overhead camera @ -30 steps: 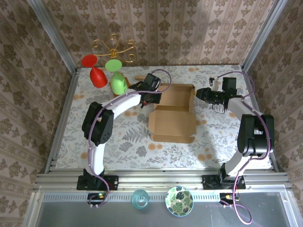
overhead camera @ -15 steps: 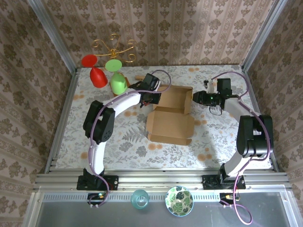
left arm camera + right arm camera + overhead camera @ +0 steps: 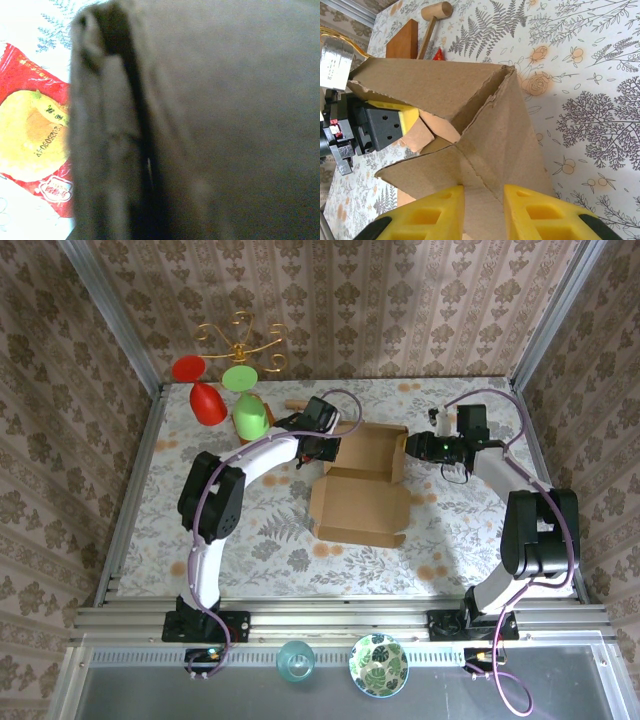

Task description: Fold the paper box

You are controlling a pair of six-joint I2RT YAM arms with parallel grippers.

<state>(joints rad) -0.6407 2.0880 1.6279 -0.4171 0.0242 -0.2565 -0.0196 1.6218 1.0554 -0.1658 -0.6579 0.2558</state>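
Here the paper box [image 3: 362,485] rests on a floral-patterned table [image 3: 250,540].

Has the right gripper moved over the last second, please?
Yes. The right gripper has moved left, away from the table's right edge, and now sits at the paper box.

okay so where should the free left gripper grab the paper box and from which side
Judging by its pose, take the paper box by its raised far-left wall, a thin upright panel two fingers can straddle. Come in from the left, where the left gripper already sits; the right gripper straddles the opposite wall.
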